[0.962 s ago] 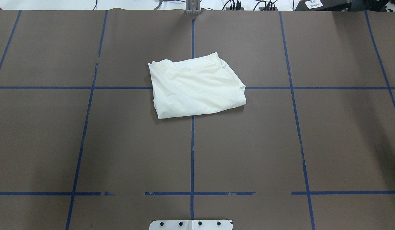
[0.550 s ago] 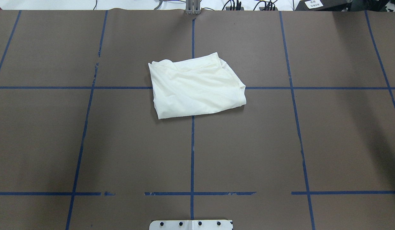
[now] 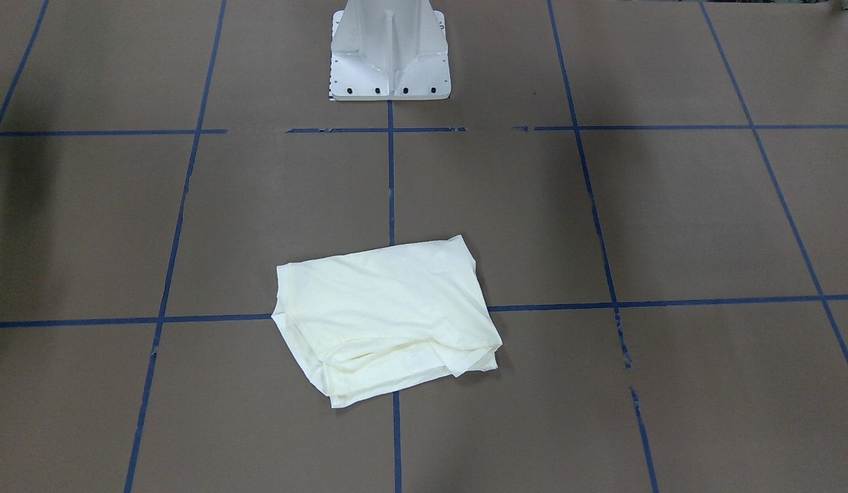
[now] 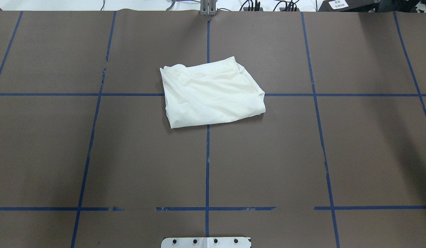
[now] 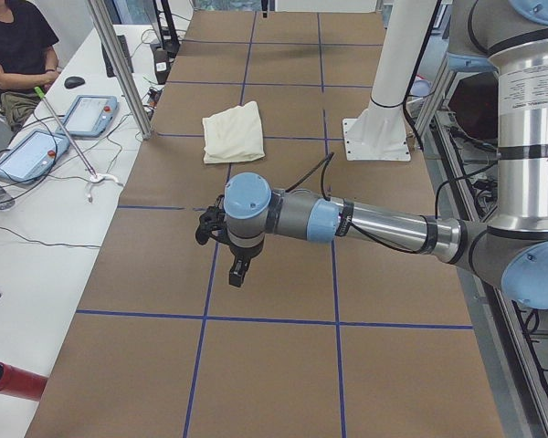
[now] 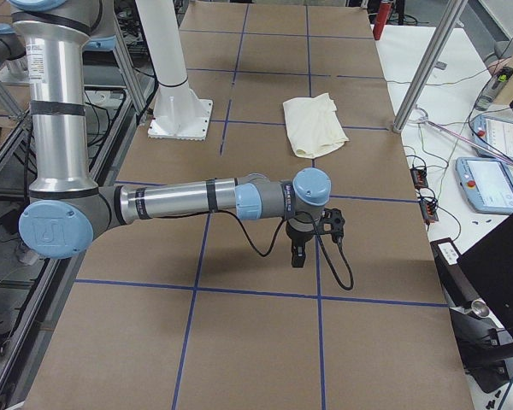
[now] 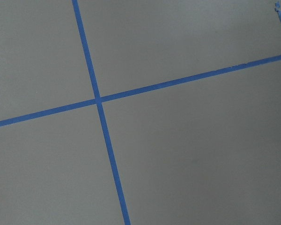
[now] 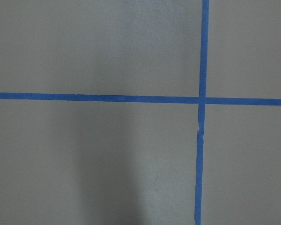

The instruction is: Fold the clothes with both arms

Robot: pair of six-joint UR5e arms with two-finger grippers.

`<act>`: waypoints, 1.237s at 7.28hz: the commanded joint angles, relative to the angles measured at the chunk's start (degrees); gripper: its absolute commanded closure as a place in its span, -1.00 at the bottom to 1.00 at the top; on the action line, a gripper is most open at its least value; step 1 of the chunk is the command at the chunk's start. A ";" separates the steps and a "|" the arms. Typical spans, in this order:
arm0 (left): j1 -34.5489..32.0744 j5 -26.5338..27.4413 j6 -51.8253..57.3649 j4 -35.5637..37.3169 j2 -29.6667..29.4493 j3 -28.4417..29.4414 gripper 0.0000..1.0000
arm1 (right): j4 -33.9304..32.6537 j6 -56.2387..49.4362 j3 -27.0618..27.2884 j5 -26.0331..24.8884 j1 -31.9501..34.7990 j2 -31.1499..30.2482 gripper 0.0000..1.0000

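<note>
Nothing has shifted on the table (image 4: 96, 155) since the earlier overhead pictures: the T-shirt (image 4: 213, 93) lies in the same spot, in the same folded shape.

Toward the table's left end, the left arm (image 5: 374, 224) reaches out level over the brown cover. Its left gripper (image 5: 239, 271) points down above a blue tape line (image 5: 210, 274), well apart from the shirt. It shows only in the side view, so I cannot tell whether its fingers are parted or closed. The left wrist camera sees only brown cover and a crossing of tape.

The T-shirt (image 3: 386, 318) sits midway between the table's left and right ends, nearer the far edge than the robot's edge. It covers the crossing of the centre tape line (image 4: 207, 165) and a cross line. It is folded into a rough rectangle, plain cream side up. Its stacked layers show along the side facing the far edge. Nothing touches it. The white pedestal base (image 3: 390, 51) stands at the middle of the robot's edge.

Toward the right end, the right arm (image 6: 179, 201) also stretches level over the cover. The right gripper (image 6: 297, 252) hangs downward, well apart from the shirt (image 6: 315, 126). Its fingers' state cannot be told either. The right wrist camera sees only cover and crossed tape.
</note>
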 commanded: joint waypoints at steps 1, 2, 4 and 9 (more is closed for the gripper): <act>-0.02 0.37 -0.24 0.63 0.36 -3.21 -1.00 | 0.03 0.10 0.39 0.18 -0.05 0.06 -1.00; -0.02 0.03 -0.24 0.28 0.36 -1.72 -1.00 | 0.12 0.02 0.22 0.09 -0.05 0.32 -1.00; 0.25 0.37 -0.24 -0.42 -0.78 2.66 -1.00 | 0.03 0.10 -0.31 -0.09 -0.05 0.93 -1.00; -0.19 3.36 -0.41 -1.39 -4.21 6.37 -1.00 | -0.06 0.10 -2.15 -0.26 0.21 0.76 -1.00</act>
